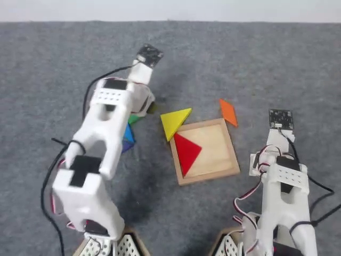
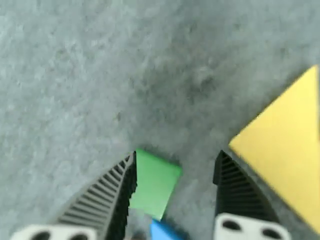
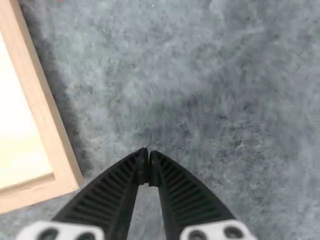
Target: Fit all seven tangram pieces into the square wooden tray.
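Observation:
The square wooden tray (image 1: 211,177) lies mid-table with a red triangle (image 1: 186,151) inside, against its left side. A yellow triangle (image 1: 175,121) rests on the carpet at the tray's far left corner, and an orange piece (image 1: 228,112) lies just past its far right corner. My left gripper (image 2: 176,162) is open and low over the carpet, with a small green piece (image 2: 154,187) between its fingers, close to one of them. A blue piece (image 2: 165,231) lies just in front of the green one. My right gripper (image 3: 148,167) is shut and holds nothing, beside the tray's rim (image 3: 47,130).
The left arm (image 1: 106,128) stretches over the green (image 1: 133,118) and blue (image 1: 128,140) pieces and covers part of them. The yellow triangle (image 2: 285,155) lies close beside the left gripper. Grey carpet surrounds the tray.

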Motion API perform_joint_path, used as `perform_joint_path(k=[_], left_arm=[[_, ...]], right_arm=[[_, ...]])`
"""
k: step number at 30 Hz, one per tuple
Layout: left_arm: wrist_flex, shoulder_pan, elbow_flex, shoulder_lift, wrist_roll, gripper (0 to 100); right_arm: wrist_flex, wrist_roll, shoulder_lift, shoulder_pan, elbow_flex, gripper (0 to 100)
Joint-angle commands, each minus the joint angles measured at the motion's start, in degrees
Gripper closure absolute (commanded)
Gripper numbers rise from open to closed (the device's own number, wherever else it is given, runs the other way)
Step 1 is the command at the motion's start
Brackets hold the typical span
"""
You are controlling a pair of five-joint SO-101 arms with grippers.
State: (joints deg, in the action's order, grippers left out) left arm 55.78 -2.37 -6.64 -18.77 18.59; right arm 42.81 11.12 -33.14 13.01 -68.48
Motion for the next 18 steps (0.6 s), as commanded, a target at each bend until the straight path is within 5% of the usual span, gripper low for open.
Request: perform_joint_path(k=[1, 18], left_arm=[[2.5, -3.7, 6.6, -2.9, -2.4, 75], [15.6, -6.1, 22.7, -20.0, -1.6, 75]], right_arm=[[-1.2, -0.7, -0.4, 0.2, 0.4, 99.1], [-0.7, -1.2, -0.4, -11.9, -0.9, 99.1]])
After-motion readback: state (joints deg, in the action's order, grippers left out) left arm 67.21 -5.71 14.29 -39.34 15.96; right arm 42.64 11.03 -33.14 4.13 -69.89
